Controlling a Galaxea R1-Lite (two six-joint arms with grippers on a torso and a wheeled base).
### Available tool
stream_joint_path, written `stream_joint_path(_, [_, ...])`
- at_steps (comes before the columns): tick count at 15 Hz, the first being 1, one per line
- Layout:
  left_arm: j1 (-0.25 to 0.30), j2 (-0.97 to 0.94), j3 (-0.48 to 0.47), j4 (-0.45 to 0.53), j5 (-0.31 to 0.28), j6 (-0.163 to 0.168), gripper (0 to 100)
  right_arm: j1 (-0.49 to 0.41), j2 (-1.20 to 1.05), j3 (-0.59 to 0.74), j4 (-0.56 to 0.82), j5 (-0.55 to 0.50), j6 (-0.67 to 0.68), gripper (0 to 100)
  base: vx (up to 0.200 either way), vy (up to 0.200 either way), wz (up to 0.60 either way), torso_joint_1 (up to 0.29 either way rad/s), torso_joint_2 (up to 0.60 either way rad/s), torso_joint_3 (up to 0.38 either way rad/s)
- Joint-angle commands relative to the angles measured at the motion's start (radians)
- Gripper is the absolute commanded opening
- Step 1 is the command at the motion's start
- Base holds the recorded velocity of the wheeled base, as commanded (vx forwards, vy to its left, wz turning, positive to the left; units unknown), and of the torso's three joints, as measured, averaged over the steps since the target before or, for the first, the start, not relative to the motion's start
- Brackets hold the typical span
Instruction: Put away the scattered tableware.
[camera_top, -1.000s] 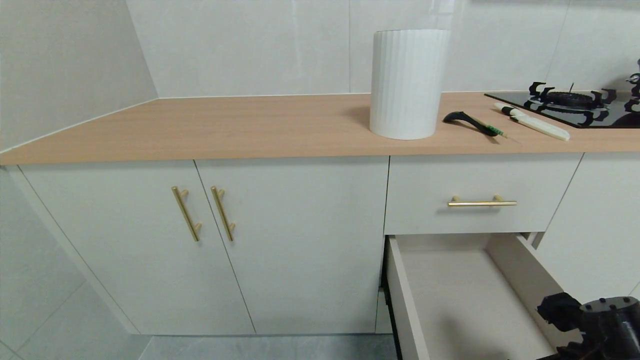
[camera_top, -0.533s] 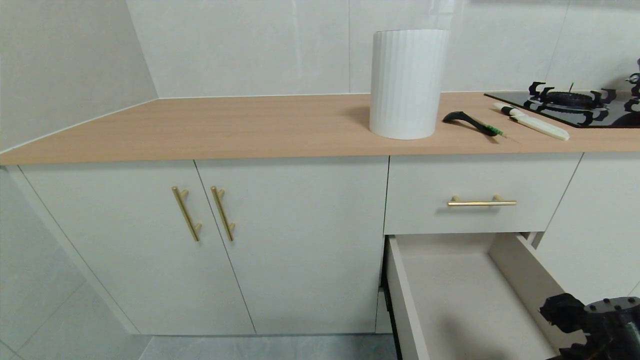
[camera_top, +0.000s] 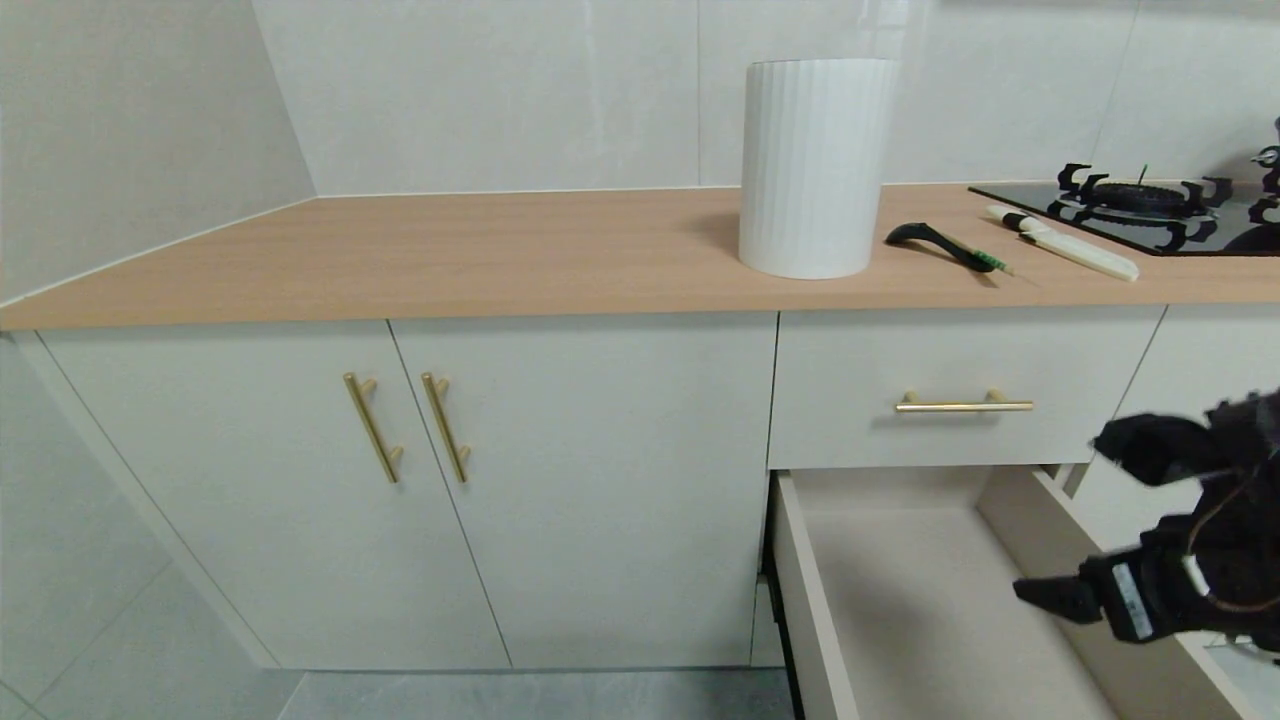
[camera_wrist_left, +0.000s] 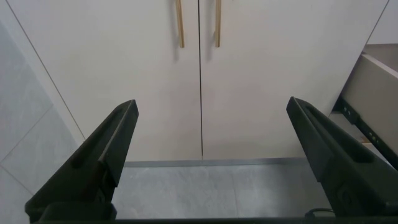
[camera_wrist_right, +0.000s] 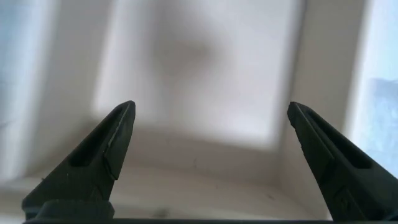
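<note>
Two utensils lie on the wooden counter (camera_top: 450, 255) to the right of a tall white ribbed canister (camera_top: 812, 165): a black-handled one with a green band (camera_top: 945, 245) and a long white one (camera_top: 1065, 245). Below them the lower drawer (camera_top: 810, 610) stands pulled out, and its pale inside (camera_wrist_right: 199, 81) holds nothing. My right gripper (camera_top: 1075, 515) hangs open above the drawer's right side, its fingers spread wide (camera_wrist_right: 211, 109). My left gripper (camera_wrist_left: 211, 107) is open and holds nothing, low in front of the double cabinet doors (camera_wrist_left: 199, 74).
A black gas hob (camera_top: 1140, 205) sits at the counter's right end behind the white utensil. The upper drawer (camera_top: 960, 405) is closed, with a gold bar handle. The two cabinet doors (camera_top: 410, 430) on the left are closed. Grey tiled floor (camera_wrist_left: 205, 186) lies below.
My right gripper has risen from the lower right corner to above the open drawer, turning so both spread fingers show. The utensils and the drawer have not moved.
</note>
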Motion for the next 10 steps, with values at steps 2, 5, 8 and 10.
stream_joint_path(2, [0.000, 0.000, 0.000, 0.000, 0.000, 0.000, 100, -0.007, -0.190, -0.449, 0.405, 0.104, 0.016, 100, 0.000, 0.000, 0.00, 0.000, 0.00, 0.000])
stream_joint_path(5, [0.000, 0.000, 0.000, 0.000, 0.001, 0.000, 100, -0.034, -0.170, -0.433, 0.340, 0.108, 0.018, 100, 0.000, 0.000, 0.00, 0.000, 0.00, 0.000])
stream_joint_path(8, [0.000, 0.000, 0.000, 0.000, 0.000, 0.000, 100, -0.064, -0.178, -0.427, 0.321, 0.114, 0.013, 100, 0.000, 0.000, 0.00, 0.000, 0.00, 0.000])
stream_joint_path(10, [0.000, 0.000, 0.000, 0.000, 0.000, 0.000, 100, -0.064, -0.179, -0.426, 0.321, 0.121, 0.011, 100, 0.000, 0.000, 0.00, 0.014, -0.14, -0.127])
